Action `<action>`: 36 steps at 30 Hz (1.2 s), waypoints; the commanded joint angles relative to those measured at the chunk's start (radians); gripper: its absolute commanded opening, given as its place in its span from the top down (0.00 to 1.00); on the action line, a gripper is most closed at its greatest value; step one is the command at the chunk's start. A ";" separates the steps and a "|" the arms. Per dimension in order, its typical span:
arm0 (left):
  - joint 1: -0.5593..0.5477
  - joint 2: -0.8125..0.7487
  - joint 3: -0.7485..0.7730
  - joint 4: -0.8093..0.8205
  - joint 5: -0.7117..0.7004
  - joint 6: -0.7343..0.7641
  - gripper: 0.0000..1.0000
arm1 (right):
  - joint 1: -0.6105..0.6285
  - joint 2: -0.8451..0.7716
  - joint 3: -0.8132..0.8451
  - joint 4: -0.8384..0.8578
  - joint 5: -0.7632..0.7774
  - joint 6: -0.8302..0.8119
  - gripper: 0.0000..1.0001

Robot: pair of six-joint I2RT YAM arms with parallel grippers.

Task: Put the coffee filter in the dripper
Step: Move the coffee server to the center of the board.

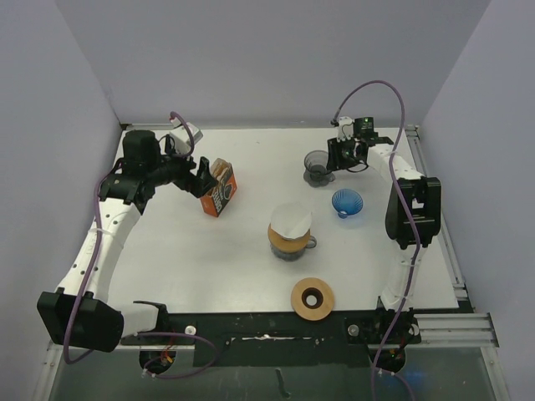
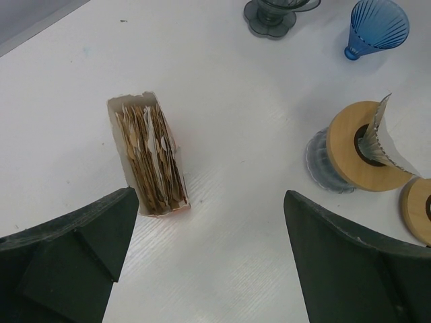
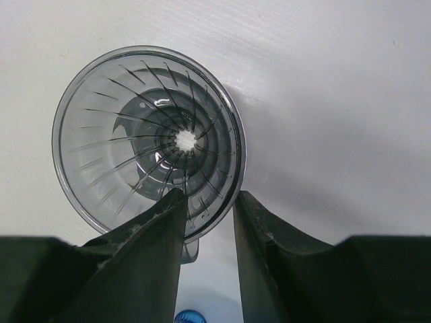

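Note:
A white paper filter (image 1: pixel 290 219) stands in the dripper with the wooden collar (image 1: pixel 288 240) at mid table; both show in the left wrist view, the filter (image 2: pixel 374 134) and the collar (image 2: pixel 350 158). An orange box of brown filters (image 1: pixel 220 188) lies at the left, its open end up (image 2: pixel 151 155). My left gripper (image 1: pixel 205 177) is open and empty just beside the box (image 2: pixel 210 195). My right gripper (image 1: pixel 336 160) straddles the rim of a clear grey dripper (image 3: pixel 135 134), one finger inside and one outside (image 3: pixel 209 195), closing on the wall.
A blue dripper (image 1: pixel 347 202) sits right of centre, also in the left wrist view (image 2: pixel 376 25). A loose wooden ring (image 1: pixel 313 298) lies near the front edge. The clear grey dripper (image 1: pixel 317 169) stands at the back right. Grey walls close in the table.

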 commanded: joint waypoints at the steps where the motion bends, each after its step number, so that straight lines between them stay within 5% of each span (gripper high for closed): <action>1: 0.012 -0.011 -0.004 0.070 0.048 -0.009 0.11 | 0.012 -0.012 0.017 0.003 -0.017 -0.004 0.67; 36: 0.027 -0.051 -0.015 0.077 0.092 -0.026 0.11 | 0.014 -0.136 -0.075 -0.184 -0.063 -0.085 0.95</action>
